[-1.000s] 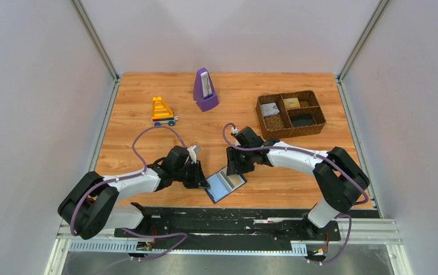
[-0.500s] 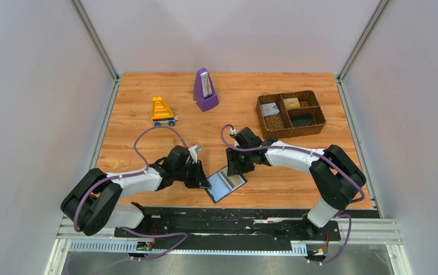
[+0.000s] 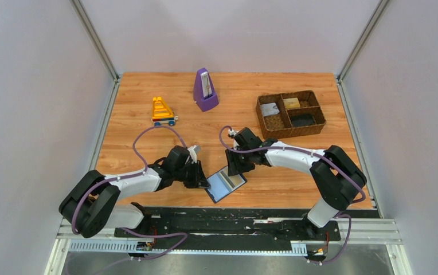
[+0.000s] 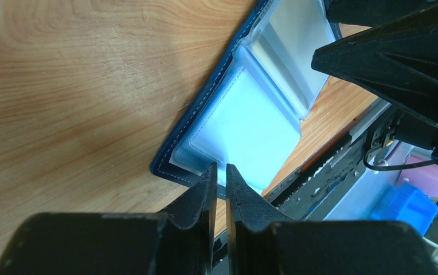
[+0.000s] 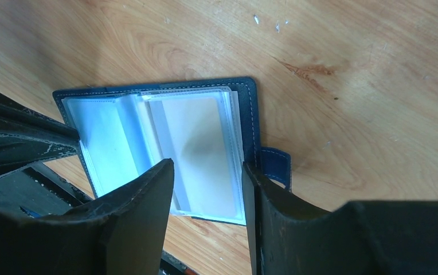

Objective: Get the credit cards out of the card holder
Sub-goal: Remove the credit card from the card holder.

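Observation:
The card holder (image 3: 226, 184) lies open near the table's front edge, with a dark blue-black cover and pale blue sleeve pages. My left gripper (image 3: 204, 182) is shut, and its tips (image 4: 220, 167) rest at the holder's (image 4: 245, 126) left page edge. My right gripper (image 3: 232, 171) is open and hovers just over the holder's (image 5: 165, 137) right page; in its wrist view (image 5: 206, 165) the jaws stand apart on either side of that page. A pale tan rectangle shows in that sleeve; I cannot tell whether it is a card. A dark credit card (image 3: 302, 121) lies in the basket.
A brown woven basket (image 3: 261, 118) at the back right also holds a whitish card (image 3: 270, 109) and a gold-tan card (image 3: 291, 103). A purple metronome (image 3: 205, 90) and an orange toy (image 3: 163, 112) stand at the back. The black base rail runs just below the holder.
My right gripper has edged slightly left over the holder. The left gripper and the holder have not visibly moved.

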`<action>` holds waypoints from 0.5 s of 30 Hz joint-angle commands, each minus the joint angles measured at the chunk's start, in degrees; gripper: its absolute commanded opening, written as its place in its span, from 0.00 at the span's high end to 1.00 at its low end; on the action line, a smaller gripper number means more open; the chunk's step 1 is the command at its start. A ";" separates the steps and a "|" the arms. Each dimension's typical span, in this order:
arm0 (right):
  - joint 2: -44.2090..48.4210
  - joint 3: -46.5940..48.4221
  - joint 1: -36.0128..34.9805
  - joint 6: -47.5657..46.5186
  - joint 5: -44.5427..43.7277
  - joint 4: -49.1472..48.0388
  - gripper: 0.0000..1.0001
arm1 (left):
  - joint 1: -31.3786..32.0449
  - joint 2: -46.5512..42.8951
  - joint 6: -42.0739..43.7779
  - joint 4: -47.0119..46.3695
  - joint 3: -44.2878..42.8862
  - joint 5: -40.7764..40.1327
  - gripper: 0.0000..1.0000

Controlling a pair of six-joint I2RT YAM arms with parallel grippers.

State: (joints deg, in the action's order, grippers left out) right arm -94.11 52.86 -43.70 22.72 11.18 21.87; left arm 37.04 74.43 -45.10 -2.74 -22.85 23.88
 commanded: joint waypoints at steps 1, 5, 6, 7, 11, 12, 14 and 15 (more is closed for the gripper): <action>1.77 -0.46 -0.16 -2.09 0.06 -1.86 0.52 | 0.14 -1.79 0.54 1.06 0.39 -1.75 0.82; 1.43 -1.12 -0.15 -2.24 2.49 -2.34 0.53 | 0.14 -1.87 0.62 1.24 0.52 -2.19 0.82; 1.42 -1.29 -0.14 -2.22 3.30 -2.64 0.54 | 0.14 -1.81 0.63 1.20 0.53 -2.26 0.82; 1.32 -1.56 -0.15 -2.24 4.25 -2.91 0.54 | 0.14 -1.72 0.58 1.13 0.53 -2.30 0.82; 1.23 -2.06 -0.08 -1.94 7.06 -4.29 0.58 | 0.14 -1.55 0.59 0.98 0.61 -2.31 0.82; 1.27 -2.08 -0.02 -1.84 7.50 -4.43 0.59 | 0.19 -1.56 0.62 1.03 0.66 -2.45 0.82; 1.58 -2.19 0.09 -1.66 8.57 -4.89 0.62 | 0.16 -1.64 0.70 1.13 0.70 -2.64 0.82; 1.79 -2.23 0.27 -1.52 9.24 -5.18 0.64 | 0.15 -1.68 0.75 1.22 0.75 -2.67 0.82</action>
State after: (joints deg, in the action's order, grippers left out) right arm -93.84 51.31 -43.62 21.32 16.23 19.51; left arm 37.04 73.71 -45.08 -1.52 -22.85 22.87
